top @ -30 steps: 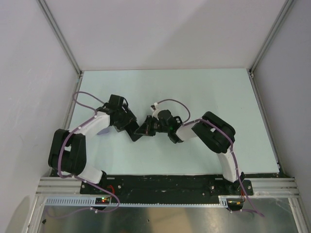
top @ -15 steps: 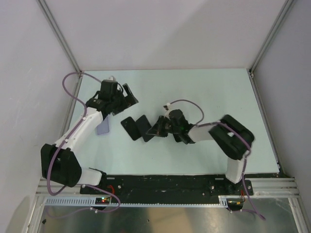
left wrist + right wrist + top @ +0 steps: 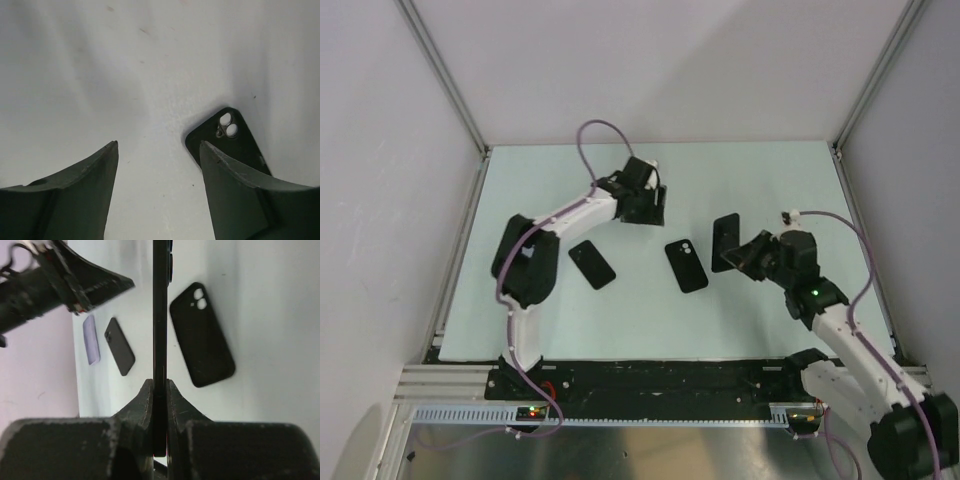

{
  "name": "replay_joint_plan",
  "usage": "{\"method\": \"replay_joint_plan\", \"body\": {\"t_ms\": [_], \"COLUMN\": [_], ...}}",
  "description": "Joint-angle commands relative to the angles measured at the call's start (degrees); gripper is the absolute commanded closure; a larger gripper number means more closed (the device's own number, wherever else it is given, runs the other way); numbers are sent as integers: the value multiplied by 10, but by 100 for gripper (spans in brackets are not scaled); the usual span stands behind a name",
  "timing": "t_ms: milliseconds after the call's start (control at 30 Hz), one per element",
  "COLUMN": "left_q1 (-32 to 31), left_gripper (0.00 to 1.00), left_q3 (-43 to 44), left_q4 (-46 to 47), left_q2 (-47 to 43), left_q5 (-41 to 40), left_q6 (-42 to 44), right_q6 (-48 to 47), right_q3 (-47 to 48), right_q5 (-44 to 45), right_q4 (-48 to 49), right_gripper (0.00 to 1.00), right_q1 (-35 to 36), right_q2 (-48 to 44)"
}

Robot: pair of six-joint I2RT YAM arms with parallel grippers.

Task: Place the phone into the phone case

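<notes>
The left gripper (image 3: 158, 144) is seen with its fingers spread wide and nothing between them, poised over the pale green table (image 3: 770, 180) at mid-depth. To its near left a plain dark grey flat slab (image 3: 592, 263) is laid on the table; whether it is a phone or a case cannot be told. A small lilac flat piece (image 3: 91, 332) is shown beside that slab in the right wrist view only.

Further right the black soft phone case with two round camera holes (image 3: 686, 266) is laid flat, and the table is seen through its holes. Its long axis runs roughly near to far, tilted a little, with the camera end at the far side.

Just right of the case the thin black phone (image 3: 725, 240) is held at a tilt and lifted off the table, its camera bump at the end away from the fingers. It is pinched across its thickness by the right gripper (image 3: 160, 382), whose fingers are closed tight on its near end.

The case is thus placed to the left of the held phone, close by but apart. The coming move is judged to call for the phone to be turned flat and brought leftward, its long axis matched to that of the case.
</notes>
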Motion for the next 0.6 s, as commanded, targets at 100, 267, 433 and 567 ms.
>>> {"method": "replay_joint_plan", "body": {"t_ms": [100, 267, 433, 567], "left_q1": [-48, -64, -71, -77], "left_gripper": [31, 31, 35, 39], "left_q3": [80, 91, 91, 91], "left_q4": [-10, -11, -18, -24], "left_q2": [89, 114, 134, 143], "left_q5": [52, 62, 58, 47], "left_q6": [121, 153, 169, 183], "right_q6": [-53, -58, -66, -69], "right_q3": [2, 2, 4, 7], "right_q5": [-47, -73, -110, -127], "right_q4": [-161, -159, -136, -121], "right_gripper": [100, 100, 100, 100], "right_q1": [-89, -95, -95, -95], "right_q2": [-103, -98, -72, -53]}}
